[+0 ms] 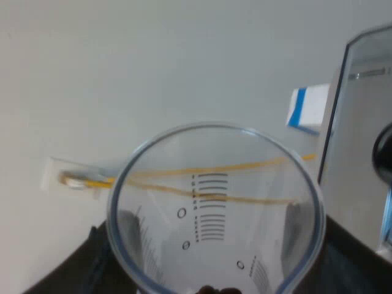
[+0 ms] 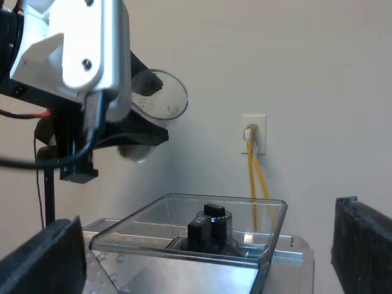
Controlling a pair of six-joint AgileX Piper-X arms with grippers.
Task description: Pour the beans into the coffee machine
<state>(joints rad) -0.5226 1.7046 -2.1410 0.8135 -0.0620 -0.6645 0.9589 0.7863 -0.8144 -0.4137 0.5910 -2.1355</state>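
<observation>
Left wrist view: measuring glass (image 1: 214, 208) gripped between left jaws.

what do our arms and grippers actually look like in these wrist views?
Both have two blocky matte black fingers: left gripper and right gripper look alike. Seen from the right wrist view, the left arm's wrist housing is a boxy white shell with small dark screw holes.

measuring glass (image 1: 214, 208): 1 | espresso machine (image 2: 184, 275): 1 | bean hopper (image 2: 245, 211): 1 | yellow cables (image 2: 252, 184): 2
</observation>
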